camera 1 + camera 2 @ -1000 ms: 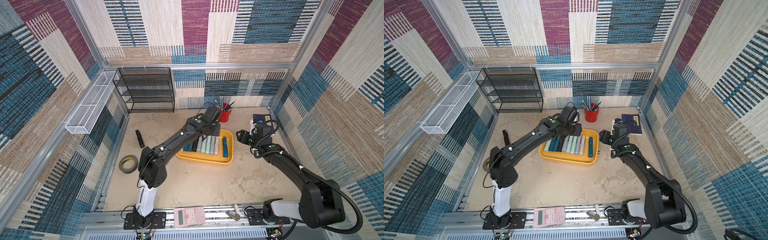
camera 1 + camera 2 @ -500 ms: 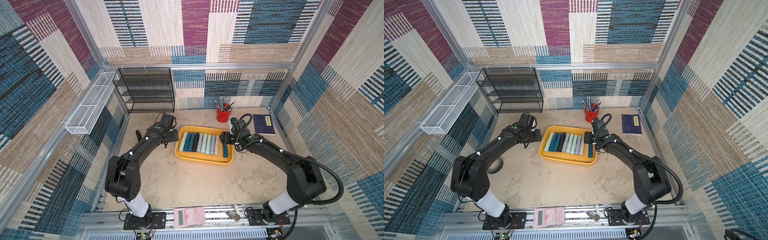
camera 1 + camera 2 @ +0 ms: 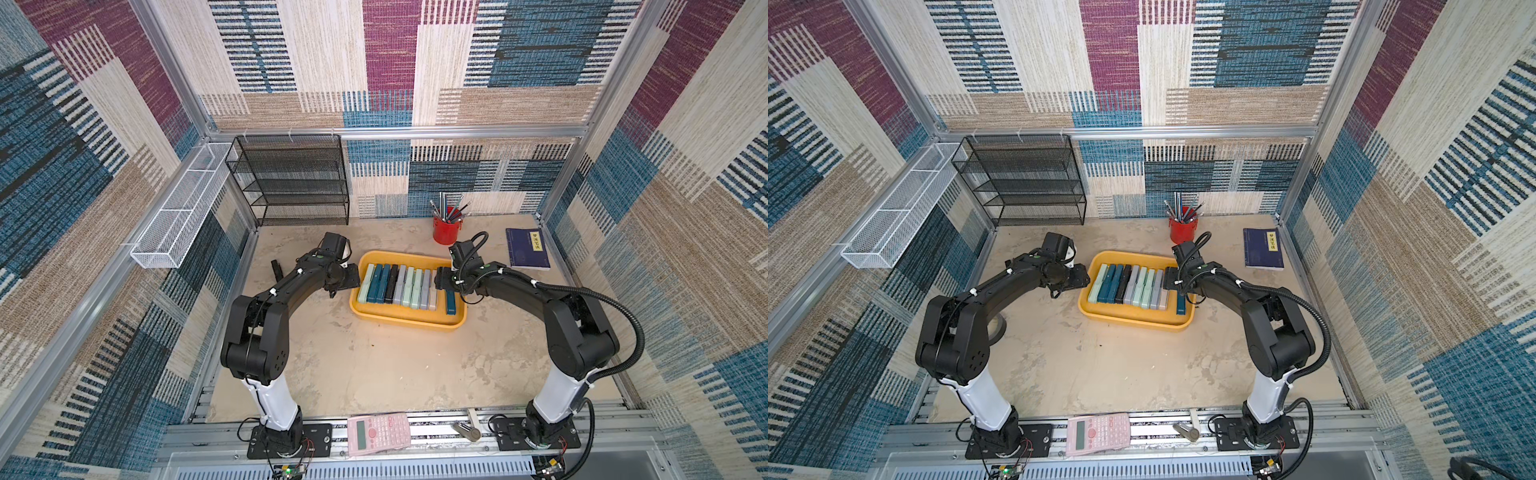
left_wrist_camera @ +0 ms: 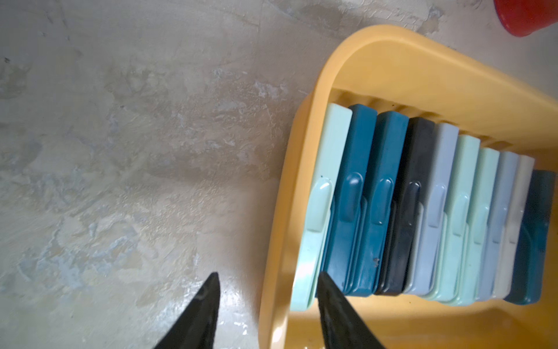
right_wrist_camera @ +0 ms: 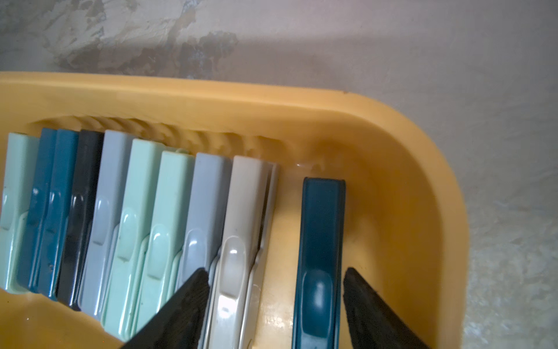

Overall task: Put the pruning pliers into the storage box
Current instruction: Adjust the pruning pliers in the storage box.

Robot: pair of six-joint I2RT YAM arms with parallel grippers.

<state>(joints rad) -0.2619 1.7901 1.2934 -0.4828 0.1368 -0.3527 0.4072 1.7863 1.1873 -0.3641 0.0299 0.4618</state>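
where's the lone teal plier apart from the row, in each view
Top view: lone teal plier at the storage box end nearest the blue book.
Top view: same plier, same end.
Left wrist: last in line, beyond the whitish plier.
Right wrist: across a gap from the whitish plier.
Shared landmark: the storage box's yellow rim.

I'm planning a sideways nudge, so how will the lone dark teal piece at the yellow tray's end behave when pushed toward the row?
The dark teal piece looks like hard moulded plastic, probably stiff. It seems to stand on a narrow edge, apart from the row, so a high push may tip it. The glossy storage box floor suggests easy sliding.
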